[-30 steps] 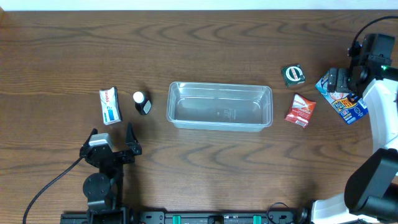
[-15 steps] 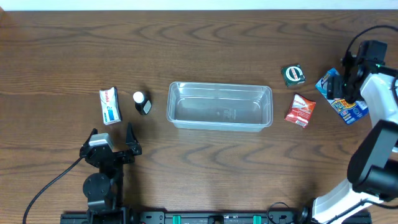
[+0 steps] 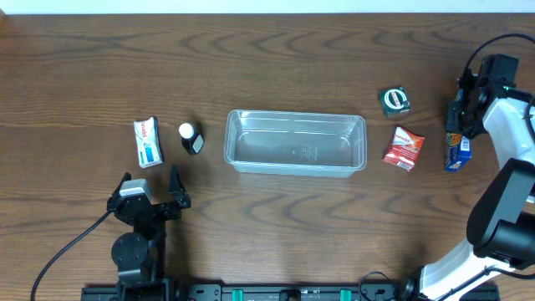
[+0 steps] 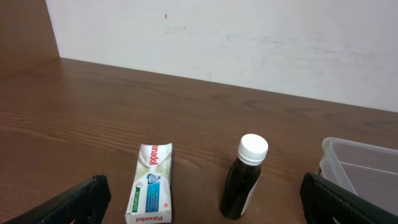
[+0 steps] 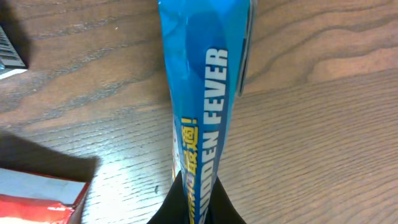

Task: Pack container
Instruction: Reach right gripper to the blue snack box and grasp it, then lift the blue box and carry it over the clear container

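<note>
black left gripper (image 3: 150,175) and trailing black cable (image 3: 67,251), white-and-black right arm (image 3: 512,125)

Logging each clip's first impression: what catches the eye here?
First, the blue packet, pinched in the right arm's fingers at the right end of the table. Mid-table, the clear tub sits empty, with a red packet to its right and a dark bottle to its left.

Overhead looks down; the left wrist camera skims the table (image 3: 276,209), the right looks down at it.
</note>
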`<state>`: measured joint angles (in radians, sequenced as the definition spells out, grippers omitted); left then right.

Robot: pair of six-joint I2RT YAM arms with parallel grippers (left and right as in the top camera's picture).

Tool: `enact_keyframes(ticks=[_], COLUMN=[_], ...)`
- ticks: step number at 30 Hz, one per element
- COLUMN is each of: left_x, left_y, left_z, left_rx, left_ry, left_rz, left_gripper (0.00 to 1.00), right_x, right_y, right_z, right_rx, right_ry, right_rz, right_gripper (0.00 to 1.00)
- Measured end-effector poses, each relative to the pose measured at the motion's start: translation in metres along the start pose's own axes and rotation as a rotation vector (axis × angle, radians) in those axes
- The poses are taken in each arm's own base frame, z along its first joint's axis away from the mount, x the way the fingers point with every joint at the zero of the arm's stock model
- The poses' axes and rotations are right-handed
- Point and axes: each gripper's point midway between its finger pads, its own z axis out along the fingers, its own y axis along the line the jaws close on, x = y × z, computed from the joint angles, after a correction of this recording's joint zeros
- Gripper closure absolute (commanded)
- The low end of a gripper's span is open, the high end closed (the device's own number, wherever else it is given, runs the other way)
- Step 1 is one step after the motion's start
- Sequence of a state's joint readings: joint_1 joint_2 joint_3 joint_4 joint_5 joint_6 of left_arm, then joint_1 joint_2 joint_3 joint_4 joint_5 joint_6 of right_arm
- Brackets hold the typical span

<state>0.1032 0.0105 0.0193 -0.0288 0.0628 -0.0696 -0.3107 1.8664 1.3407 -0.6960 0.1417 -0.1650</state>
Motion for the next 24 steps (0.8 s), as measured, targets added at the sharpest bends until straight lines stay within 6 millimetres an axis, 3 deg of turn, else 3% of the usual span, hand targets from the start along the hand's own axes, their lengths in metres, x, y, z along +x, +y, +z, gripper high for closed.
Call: enact_keyframes(ticks=[5, 8, 11, 14, 16, 19, 21, 24], left_x=[0.000, 0.000, 0.000, 0.000, 0.000, 0.000, 0.000, 0.000], left_y=[0.000, 0.000, 0.000, 0.000, 0.000, 0.000, 0.000, 0.000], left_z=[0.000, 0.000, 0.000, 0.000, 0.000, 0.000, 0.000, 0.000], left_rx=[0.000, 0.000, 0.000, 0.000, 0.000, 0.000, 0.000, 0.000], left_ry=[0.000, 0.000, 0.000, 0.000, 0.000, 0.000, 0.000, 0.000], left_rz=[0.000, 0.000, 0.000, 0.000, 0.000, 0.000, 0.000, 0.000], left_gripper=[0.02, 0.02, 0.02, 0.02, 0.02, 0.02, 0.02, 0.02], right_x=[-0.010, -0.028, -0.062, -0.080, -0.073, -0.040, -0.019, 0.007], right_y=[0.000, 0.010, 0.037, 0.084, 0.123, 0.178, 0.203, 0.235], right_z=[-0.023, -0.064, -0.135, -0.216, -0.266, -0.312, -0.319, -0.305], right_rx=[0.001, -0.051, -0.189, -0.384, -0.515, -0.670, -0.721, -0.718], right_ry=[-0.060, -0.177, -0.404, -0.641, -0.762, -0.843, -0.828, -0.751], right_rz=[0.035, 0.042, 0.003, -0.174, -0.348, -0.599, -0.710, -0.867], right_gripper=[0.99, 0.99, 0.99, 0.99, 0.99, 0.99, 0.99, 0.99])
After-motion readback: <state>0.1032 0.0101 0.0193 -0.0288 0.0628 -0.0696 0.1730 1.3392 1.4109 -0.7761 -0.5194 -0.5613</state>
